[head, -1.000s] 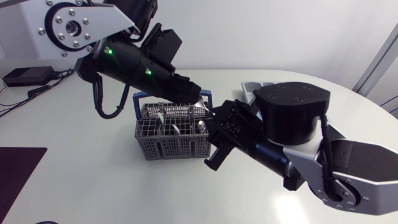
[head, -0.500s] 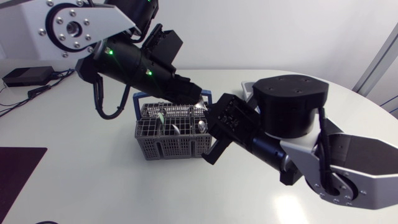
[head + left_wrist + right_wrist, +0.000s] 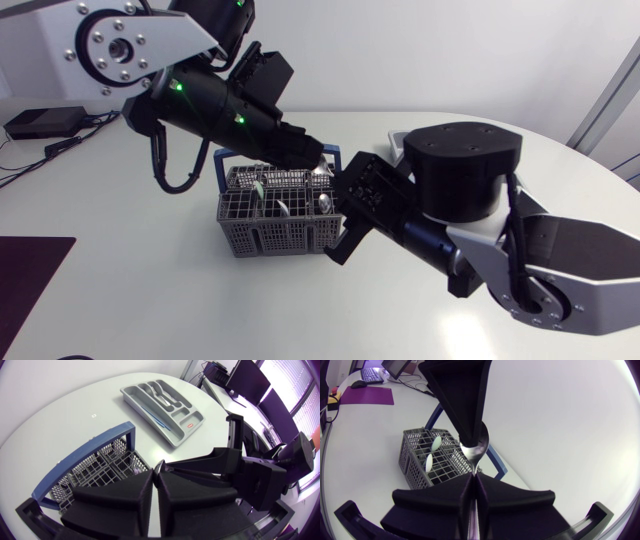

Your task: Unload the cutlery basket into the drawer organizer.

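Above the right end of the basket (image 3: 250,235), a spoon (image 3: 479,446) hangs between both grippers, clear of the mesh. The left gripper (image 3: 156,472) comes down on it from above with its fingers pressed close together, pinching the bowl end. The right gripper (image 3: 472,482) is closed on the thin handle below, which runs down the slit between its fingers.

Held at both ends like this, the spoon looks to be mid-handover. The left arm is the one placed over the basket, while the organizer (image 3: 131,399) lies on the table (image 3: 150,290) to the far right, on the right arm's side. I judge the piece is being passed across rather than carried the whole way by one arm. A grip on the handle would also leave the bowl free to be laid into a slot.

The left arm enters from the far left and slopes down to the right over the basket, its fingers pointing down and right. The right arm enters from the near right, forearm reaching left towards the basket, wrist beside the basket's right wall. Its fingers aim at the left gripper's tips, and the two meet nearly tip to tip.

Several pale pieces (image 3: 428,462) stand in the basket, so much of the unloading seems to lie ahead. Some cutlery appears to lie in the organizer.
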